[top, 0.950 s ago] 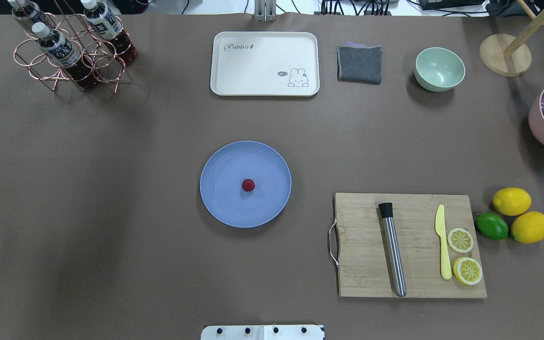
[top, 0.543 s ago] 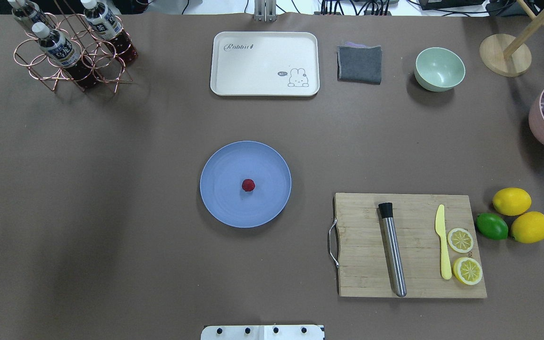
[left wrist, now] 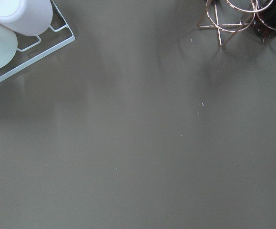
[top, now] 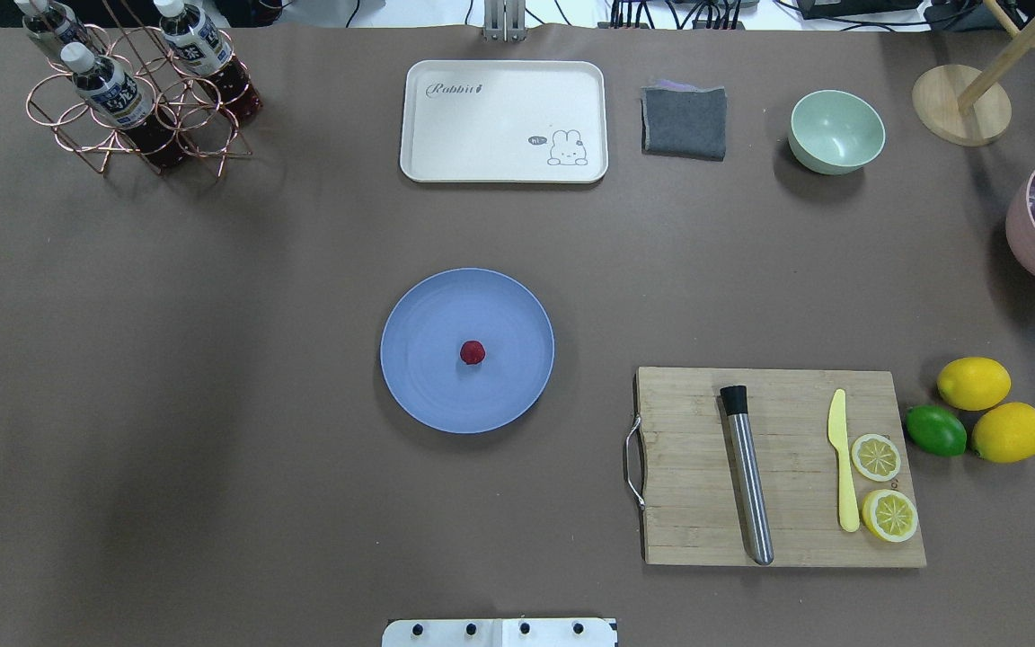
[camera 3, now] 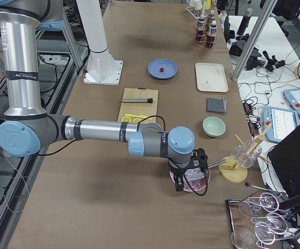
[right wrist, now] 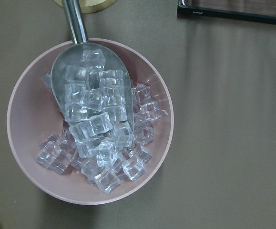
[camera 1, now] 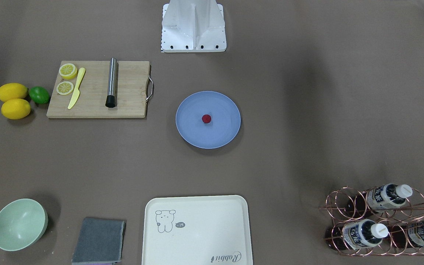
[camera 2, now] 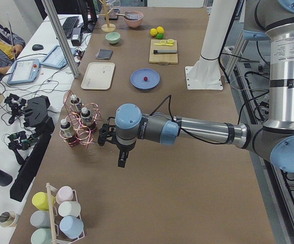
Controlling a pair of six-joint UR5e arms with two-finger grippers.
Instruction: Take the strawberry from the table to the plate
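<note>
The small dark red strawberry (top: 473, 352) (camera 1: 206, 118) lies at the middle of the round blue plate (top: 411, 310) (camera 1: 188, 130), which sits on the brown table (top: 212, 404). No gripper is near it. My left gripper (camera 2: 122, 158) hangs over the table's far left end beside the copper bottle rack (camera 2: 78, 124); it is open. My right gripper (camera 3: 180, 184) hovers over the pink bowl of ice (right wrist: 28, 95) at the far right end; it is also open. Neither wrist view shows fingers.
A wooden cutting board (top: 697, 530) with a steel muddler (top: 748, 485), a yellow knife and lemon slices lies right of the plate. Two lemons and a lime (top: 935, 430) sit beside it. A cream tray (top: 499, 117), a grey cloth (top: 685, 122) and a mint bowl (top: 835, 130) line the far edge.
</note>
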